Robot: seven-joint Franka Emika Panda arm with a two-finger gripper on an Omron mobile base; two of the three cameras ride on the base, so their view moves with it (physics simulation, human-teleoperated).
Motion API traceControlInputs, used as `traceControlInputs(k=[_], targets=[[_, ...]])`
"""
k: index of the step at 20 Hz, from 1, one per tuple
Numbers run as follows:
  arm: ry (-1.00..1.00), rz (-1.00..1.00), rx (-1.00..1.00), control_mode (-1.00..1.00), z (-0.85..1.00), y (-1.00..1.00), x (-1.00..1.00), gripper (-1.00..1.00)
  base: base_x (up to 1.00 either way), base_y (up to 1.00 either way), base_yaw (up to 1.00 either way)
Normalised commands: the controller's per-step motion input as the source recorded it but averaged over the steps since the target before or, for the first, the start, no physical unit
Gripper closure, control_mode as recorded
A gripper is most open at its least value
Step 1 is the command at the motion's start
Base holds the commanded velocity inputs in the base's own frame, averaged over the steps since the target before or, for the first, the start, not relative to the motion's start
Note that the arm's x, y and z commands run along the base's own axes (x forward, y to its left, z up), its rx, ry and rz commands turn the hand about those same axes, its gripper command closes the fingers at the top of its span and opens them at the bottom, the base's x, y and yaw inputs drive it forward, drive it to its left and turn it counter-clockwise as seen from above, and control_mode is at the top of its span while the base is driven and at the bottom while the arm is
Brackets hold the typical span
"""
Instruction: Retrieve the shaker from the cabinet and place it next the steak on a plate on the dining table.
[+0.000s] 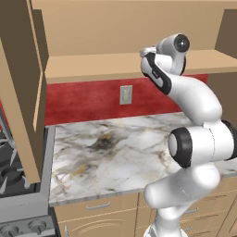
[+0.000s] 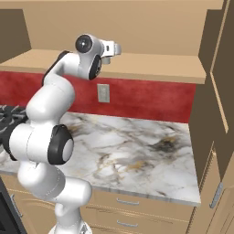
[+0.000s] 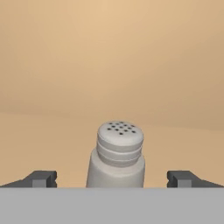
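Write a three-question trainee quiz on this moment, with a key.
1. True or false: the end effector is already shut on the shaker.
2. Where does the shaker stand? A) on the marble counter B) on the cabinet's wooden shelf C) on a plate
3. Fill in: the wall behind the marble counter is coloured ____.

Key: 1. False: in the hand view the fingertips stand wide apart either side of the shaker, not touching it. 2. B, on the cabinet shelf, upright with its holed cap on top. 3. Red, with a wall socket on it.
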Motion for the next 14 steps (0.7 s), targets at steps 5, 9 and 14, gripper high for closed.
traceControlInputs(k=[5,9,14], targets=[[0.0,0.0,0.02,-1.0,-0.16,0.0,0.21,1.0,0.0,0.0,0.0],[0.0,0.0,0.03,-1.0,-0.14,0.0,0.15,1.0,0.0,0.0,0.0],[-0.02,0.0,0.01,-1.0,-0.02,0.0,-0.19,1.0,0.0,0.0,0.0]])
